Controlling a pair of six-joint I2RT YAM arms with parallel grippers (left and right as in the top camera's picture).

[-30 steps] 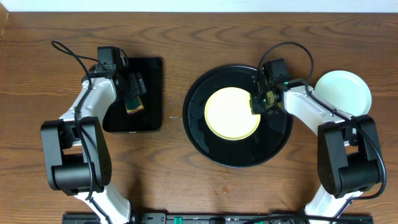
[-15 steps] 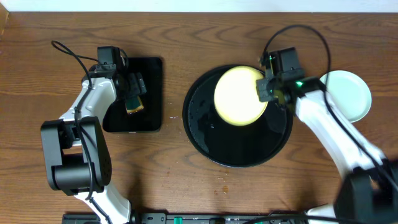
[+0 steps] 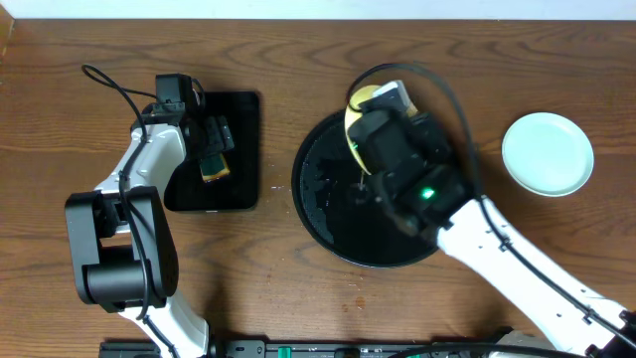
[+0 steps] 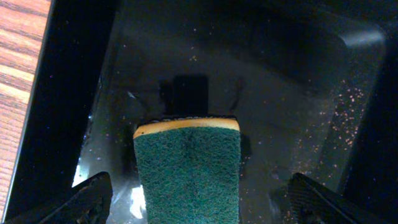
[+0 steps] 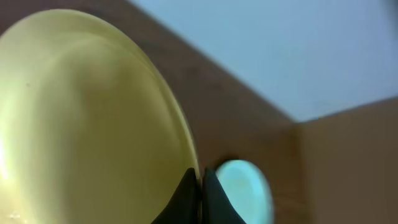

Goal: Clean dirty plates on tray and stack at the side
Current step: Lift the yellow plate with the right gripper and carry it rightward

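Note:
My right gripper (image 5: pixel 200 186) is shut on the rim of the pale yellow plate (image 5: pixel 87 118) and holds it tilted on edge, high above the far part of the round black tray (image 3: pixel 328 214). In the overhead view only a sliver of the yellow plate (image 3: pixel 355 107) shows past the arm, and the fingers are hidden. A pale mint-white plate (image 3: pixel 548 153) lies on the table right of the tray and also shows in the right wrist view (image 5: pixel 244 186). My left gripper (image 4: pixel 199 205) is open, with one finger on either side of a green sponge (image 4: pixel 189 168).
The sponge (image 3: pixel 214 165) lies in a rectangular black tray (image 3: pixel 243 119) at the left, with wet patches around it. The round tray holds no plate and looks wet. The wall runs along the far edge of the wooden table (image 3: pixel 278 288).
My right arm has lifted the yellow plate off the round tray, tipped it on edge and raised it toward the camera. The left arm has not moved.

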